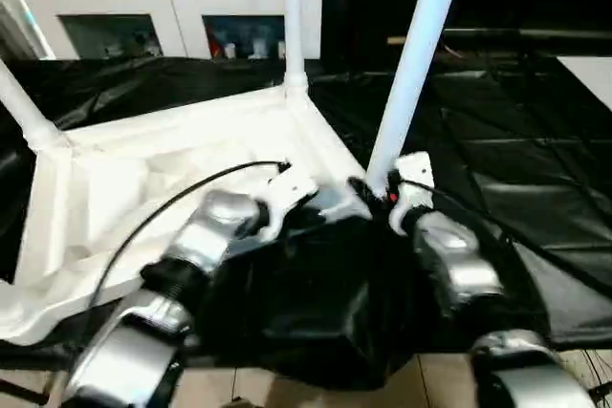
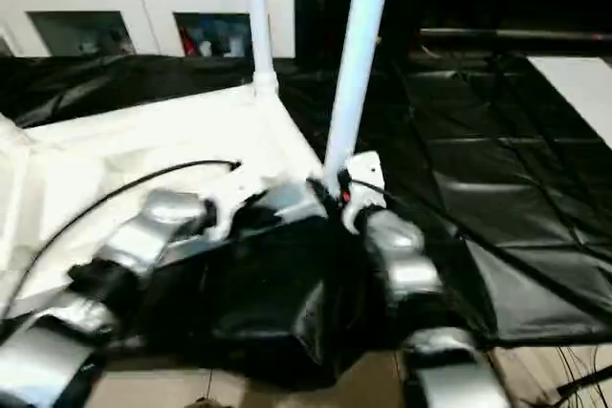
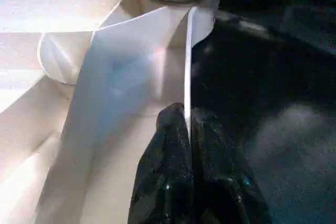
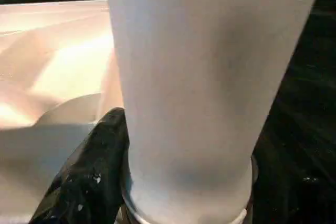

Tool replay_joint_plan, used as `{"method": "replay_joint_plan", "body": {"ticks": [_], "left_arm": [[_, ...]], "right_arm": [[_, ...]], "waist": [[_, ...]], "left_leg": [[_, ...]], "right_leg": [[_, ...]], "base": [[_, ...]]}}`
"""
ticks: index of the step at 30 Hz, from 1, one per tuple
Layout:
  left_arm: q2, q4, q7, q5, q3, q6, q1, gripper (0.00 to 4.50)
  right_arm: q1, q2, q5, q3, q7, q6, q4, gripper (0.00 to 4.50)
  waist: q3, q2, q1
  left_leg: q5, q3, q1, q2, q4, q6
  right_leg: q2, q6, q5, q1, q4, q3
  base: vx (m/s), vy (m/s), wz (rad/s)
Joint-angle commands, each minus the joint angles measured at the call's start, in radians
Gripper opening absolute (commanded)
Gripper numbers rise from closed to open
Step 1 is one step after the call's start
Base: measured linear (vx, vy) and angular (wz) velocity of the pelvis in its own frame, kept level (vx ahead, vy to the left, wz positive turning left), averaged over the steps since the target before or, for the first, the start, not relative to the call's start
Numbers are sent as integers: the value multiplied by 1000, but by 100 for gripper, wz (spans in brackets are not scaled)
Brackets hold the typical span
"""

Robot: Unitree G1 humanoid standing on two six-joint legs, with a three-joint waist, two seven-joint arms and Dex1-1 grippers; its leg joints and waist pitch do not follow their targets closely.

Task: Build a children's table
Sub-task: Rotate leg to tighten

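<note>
Black plastic sheeting (image 1: pixel 516 169) covers the work surface, and a white cabinet (image 1: pixel 143 7) with glass doors stands along the back wall.

From the head cameras, the white tabletop (image 1: pixel 163 179) lies upside down on the sheeting, left of centre, with its raised rim facing up. One white leg (image 1: pixel 293 7) stands upright in the far corner socket. A second leg (image 1: pixel 24 107) rises from the corner at far left. A third leg (image 1: pixel 416 54) leans slightly to the right as it rises from the near right corner of the tabletop. Both silver forearms reach in from the bottom edge and meet at that near corner. The right gripper (image 1: pixel 378 188) sits at the base of the leaning leg. The left gripper (image 1: pixel 316 203) sits just beside it, on the tabletop's near edge.

From the left wrist camera, the left gripper (image 3: pixel 189 129) has its two black fingers pressed together on the thin raised rim of the tabletop (image 3: pixel 47 129), pinching it. A rounded corner socket (image 3: pixel 131 40) lies just beyond the fingertips.

From the right wrist camera, the leaning leg (image 4: pixel 205 77) looms very close, its wide end near the camera. One black finger (image 4: pixel 100 166) of the right gripper presses against the leg's side. The other finger is on the leg's right side, so the jaws stand wide around it, holding it. The tabletop (image 4: pixel 47 66) spreads out pale behind.
</note>
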Motion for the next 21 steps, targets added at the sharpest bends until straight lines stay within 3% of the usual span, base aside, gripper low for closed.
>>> {"method": "replay_joint_plan", "body": {"ticks": [1, 2, 4, 8, 10, 13, 18, 21], "left_arm": [[-14, 41, 86, 9, 33, -10, -20, 0], [-19, 51, 90, 12, 32, -16, -25, 0], [-21, 60, 92, 12, 31, -20, -30, 0], [-11, 55, 79, 13, 28, -28, -21, 0], [-8, 58, 75, 14, 27, -36, -18, 0], [3, 61, 68, 17, 28, -46, -10, 0], [15, 50, 52, 15, 27, -53, 1, 0], [32, 25, 26, 13, 23, -66, 12, 0]], "right_arm": [[7, 42, -5, -29, -147, 31, 50, 272], [5, 59, -23, -24, -194, 28, 51, 272], [3, 79, -45, -15, -229, 16, 54, 272], [9, 77, -59, 20, -176, 21, 51, 272], [17, 81, -42, 7, -157, 3, 34, 272], [34, 65, -56, 18, -140, -26, -23, 344], [52, 42, -41, 20, -83, -27, -89, 375], [85, -38, -19, 60, 110, -7, -183, 386]], "waist": [[-62, 3, -5], [-63, -5, -6], [-62, 0, -4], [-60, -4, -5], [-60, -2, -4], [-61, -2, -3], [-63, -4, -7], [-61, -7, -7]], "left_leg": [[-210, -23, 25, 38, -79, -5], [-214, -22, 26, 37, -81, -9], [-218, -23, 25, 37, -82, -11], [-245, -23, 25, 38, -84, -8], [-239, -23, 24, 39, -85, -4], [-224, -22, 24, 39, -83, 1], [-196, -22, 19, 37, -81, 21], [-175, -22, 14, 38, -77, 50]], "right_leg": [[-58, -234, -76, 33, -79, 42], [-57, -228, -79, 33, -80, 43], [-60, -221, -84, 32, -80, 43], [-60, -209, -101, 34, -83, 45], [-61, -205, -98, 34, -83, 45], [-59, -206, -73, 34, -82, 45], [-60, -211, -35, 40, -79, 43], [-58, -212, -14, 46, -77, 42]], "base": [[0, 0, 0], [0, 0, 0], [0, 0, 0], [0, 0, 0], [0, 0, 0], [0, 0, 0], [0, 0, 0], [0, 0, 0]]}}
